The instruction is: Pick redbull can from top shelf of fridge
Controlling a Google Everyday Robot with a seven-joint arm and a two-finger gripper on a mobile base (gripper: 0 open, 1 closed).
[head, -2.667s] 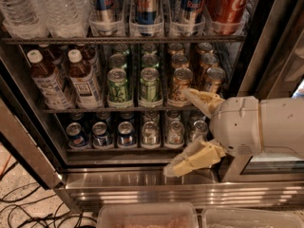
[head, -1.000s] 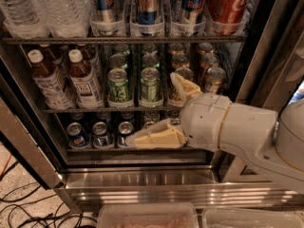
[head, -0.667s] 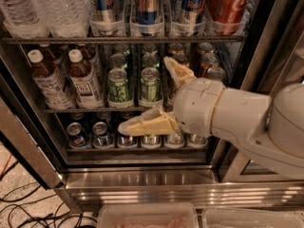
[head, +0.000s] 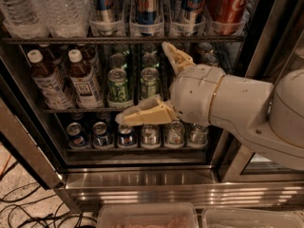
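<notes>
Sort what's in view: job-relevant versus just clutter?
Job:
redbull cans on the top shelf; fridge; tool, open, in front of the middle shelf, below those cans.

Clutter:
Coca-Cola can; water bottles; green cans; labelled bottles; bottom-row cans; bins; cables.

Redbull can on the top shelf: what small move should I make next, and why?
Probably raise the gripper. Its jaws stand wide open in front of the green cans, below the top shelf, while the nearest redbull can stands above, beside the Coca-Cola can. Lifting should bring the jaws level with it.
</notes>
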